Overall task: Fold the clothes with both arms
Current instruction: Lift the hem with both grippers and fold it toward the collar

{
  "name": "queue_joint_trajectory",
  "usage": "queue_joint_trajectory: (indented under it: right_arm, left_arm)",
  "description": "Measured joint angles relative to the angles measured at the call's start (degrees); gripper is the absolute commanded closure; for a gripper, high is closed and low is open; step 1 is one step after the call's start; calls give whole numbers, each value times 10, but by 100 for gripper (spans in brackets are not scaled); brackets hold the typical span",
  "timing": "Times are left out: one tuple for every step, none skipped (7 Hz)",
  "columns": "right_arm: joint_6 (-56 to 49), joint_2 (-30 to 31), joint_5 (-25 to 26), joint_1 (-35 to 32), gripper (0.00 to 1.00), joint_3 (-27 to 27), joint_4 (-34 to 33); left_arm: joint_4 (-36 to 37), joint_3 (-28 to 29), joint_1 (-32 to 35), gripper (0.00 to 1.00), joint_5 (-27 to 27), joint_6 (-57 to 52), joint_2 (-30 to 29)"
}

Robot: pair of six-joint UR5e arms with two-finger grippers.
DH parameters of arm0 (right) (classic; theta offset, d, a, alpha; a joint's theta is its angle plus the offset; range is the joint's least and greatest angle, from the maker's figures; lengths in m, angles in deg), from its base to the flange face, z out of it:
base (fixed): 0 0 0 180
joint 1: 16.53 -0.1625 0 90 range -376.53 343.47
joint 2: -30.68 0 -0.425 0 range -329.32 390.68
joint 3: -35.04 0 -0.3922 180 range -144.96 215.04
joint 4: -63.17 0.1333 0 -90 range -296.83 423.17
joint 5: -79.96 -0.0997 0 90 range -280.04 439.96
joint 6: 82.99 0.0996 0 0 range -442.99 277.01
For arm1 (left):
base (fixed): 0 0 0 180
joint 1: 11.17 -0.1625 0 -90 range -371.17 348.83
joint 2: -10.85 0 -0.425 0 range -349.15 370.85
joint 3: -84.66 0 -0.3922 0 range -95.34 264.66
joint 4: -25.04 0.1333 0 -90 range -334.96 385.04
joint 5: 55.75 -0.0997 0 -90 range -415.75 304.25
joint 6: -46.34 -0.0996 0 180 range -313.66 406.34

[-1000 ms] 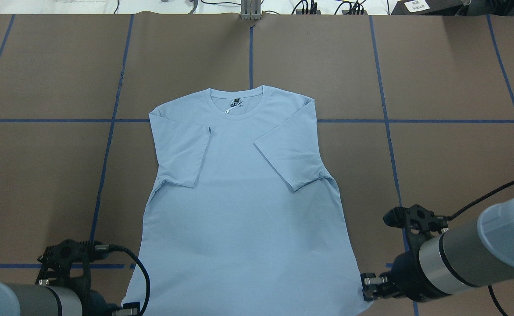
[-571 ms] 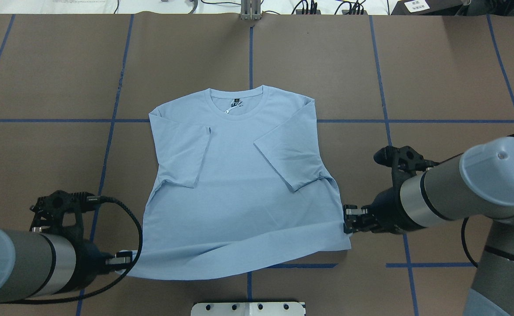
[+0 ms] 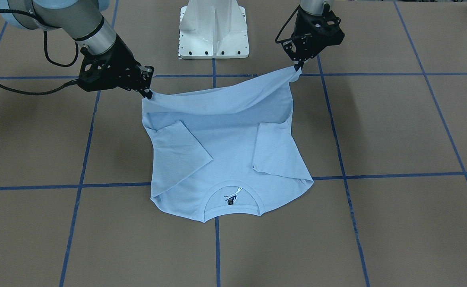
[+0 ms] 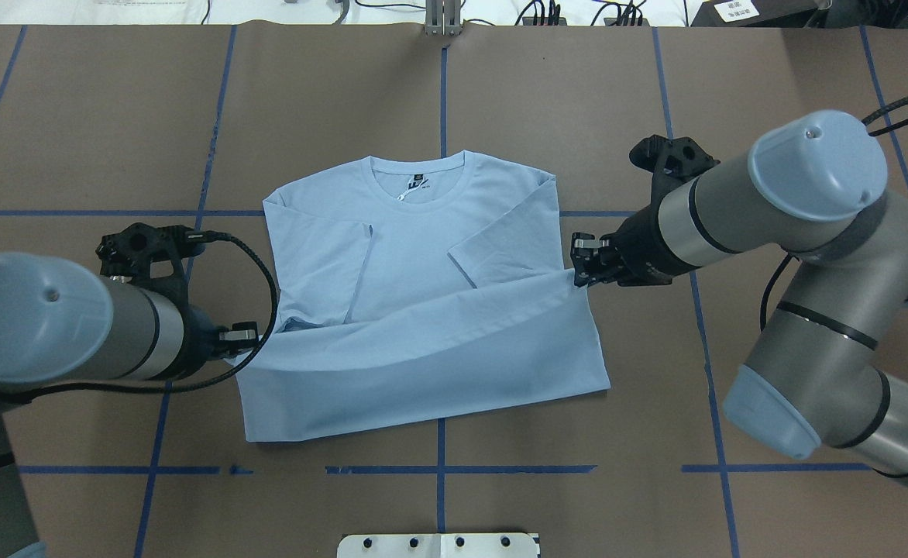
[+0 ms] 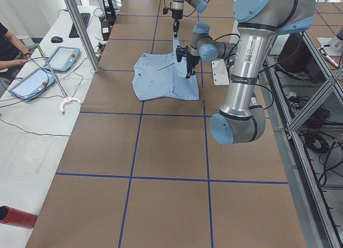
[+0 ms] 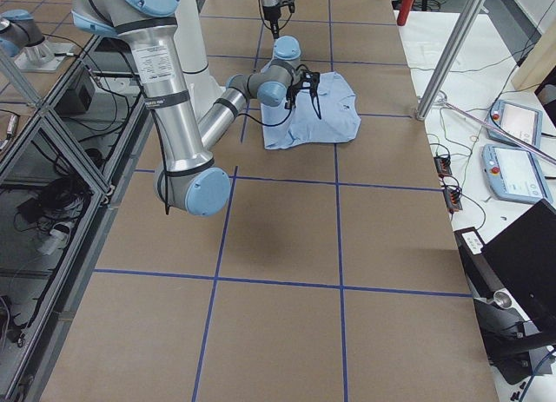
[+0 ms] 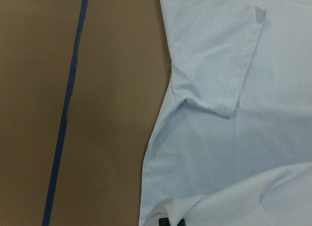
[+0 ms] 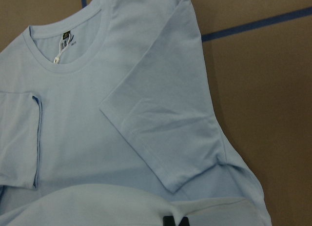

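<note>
The light blue T-shirt (image 4: 423, 232) lies flat on the brown table, collar (image 4: 417, 186) at the far side and both sleeves folded in over the chest. Its lower part (image 4: 423, 364) is being doubled over toward the collar. My left gripper (image 4: 241, 341) is shut on the hem's left corner, well above the table. My right gripper (image 4: 582, 267) is shut on the hem's right corner, farther forward. In the front-facing view the hem hangs stretched between the left gripper (image 3: 297, 71) and the right gripper (image 3: 148, 93). Each wrist view shows cloth pinched at its bottom edge.
The white pedestal base (image 3: 213, 28) stands at the near table edge, behind the fold. Blue tape lines (image 4: 438, 469) grid the brown table cover. A side table with tablets (image 5: 32, 79) and a person's arm lies beyond the far edge, past metal posts (image 5: 80, 28).
Both grippers have carried the hem from the near table edge toward the collar. The shirt's lower part is now held in the air, partway folded over; the right side leads.
</note>
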State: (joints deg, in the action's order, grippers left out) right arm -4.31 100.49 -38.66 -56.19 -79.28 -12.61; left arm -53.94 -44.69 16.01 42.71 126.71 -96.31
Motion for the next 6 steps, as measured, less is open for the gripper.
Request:
queue_joint_trajectory:
  right_arm:
    - [-17,-14,0,-15,100,16,0]
    - [-25,-30,0,-25,100,36,-1]
    - [-28,-52,0,-31,100,65,-1]
    - [-29,-75,-1,-39,100,96,-1]
    - [-29,-99,-1,-50,100,129,0]
    - [-29,-121,-2,-60,100,161,0]
  left_arm:
    - [-1,28,22,100,0,-16,-16]
    - [-2,50,46,100,0,-37,-26]
    - [-4,79,70,100,0,-58,-41]
    - [-8,112,92,100,0,-73,-60]
    - [-24,146,110,100,0,-81,-74]
    - [-55,183,121,100,-1,-83,-80]
